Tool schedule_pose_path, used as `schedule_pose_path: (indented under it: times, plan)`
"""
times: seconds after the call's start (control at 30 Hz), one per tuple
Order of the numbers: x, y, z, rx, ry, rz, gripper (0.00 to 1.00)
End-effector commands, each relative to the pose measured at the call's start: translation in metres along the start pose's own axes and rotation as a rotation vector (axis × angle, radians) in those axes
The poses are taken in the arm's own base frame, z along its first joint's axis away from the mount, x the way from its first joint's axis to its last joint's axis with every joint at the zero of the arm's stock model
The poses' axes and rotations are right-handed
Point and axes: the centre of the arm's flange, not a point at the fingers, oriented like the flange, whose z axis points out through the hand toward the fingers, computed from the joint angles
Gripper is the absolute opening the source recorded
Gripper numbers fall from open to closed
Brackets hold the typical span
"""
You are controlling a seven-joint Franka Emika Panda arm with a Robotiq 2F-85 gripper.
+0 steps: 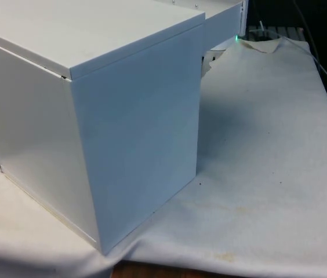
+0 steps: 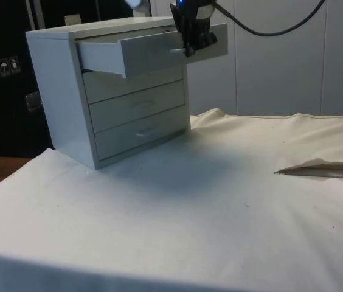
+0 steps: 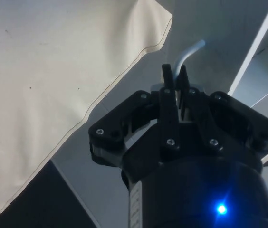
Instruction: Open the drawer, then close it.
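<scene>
- My gripper [image 2: 187, 50] clenches the handle [image 3: 187, 56] of the top drawer [image 2: 153, 52], now pulled well out.
- I'd push straight back, level.

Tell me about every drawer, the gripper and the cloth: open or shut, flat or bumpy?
Top drawer: pulled out, open.
Middle drawers: pushed in, shut.
Bottom drawer: pushed in, shut.
Gripper: shut on the top drawer's handle.
Chest of drawers: standing upright.
White cloth: spread flat, one fold raised at the side.

Claw [image 3: 174, 76] points downward; fingers [image 3: 167, 78] nearly together.
</scene>
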Motion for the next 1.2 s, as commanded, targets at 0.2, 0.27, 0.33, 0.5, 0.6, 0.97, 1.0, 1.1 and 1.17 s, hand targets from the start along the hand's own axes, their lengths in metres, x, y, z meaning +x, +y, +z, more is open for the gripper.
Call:
schedule_pose_path:
  times: [0.2,0.27,0.33,0.5,0.6,0.97,1.0,1.1,1.17]
  plan:
    - [0.0004,-0.0022,-0.0002,0.0,0.0,0.0,0.0]
    - [-0.0013,-0.0054,-0.0026,0.001,0.001,0.0,0.0]
    - [-0.0007,-0.0045,-0.0019,0.0,0.001,0.0,0.0]
    - [-0.0002,-0.0032,-0.0008,0.001,0.0,0.001,0.0]
    - [0.0002,-0.0025,-0.0006,0.0,0.0,0.002,0.04]
    - [0.0007,-0.0025,-0.0004,0.0,0.001,0.001,0.67]
    - [0.0007,-0.0025,-0.0004,0.0,0.001,0.002,0.72]
    - [0.0007,-0.0026,0.0,0.001,0.0,0.002,0.87]
    - [0.0009,-0.0053,-0.0007,0.001,-0.001,0.002,0.92]
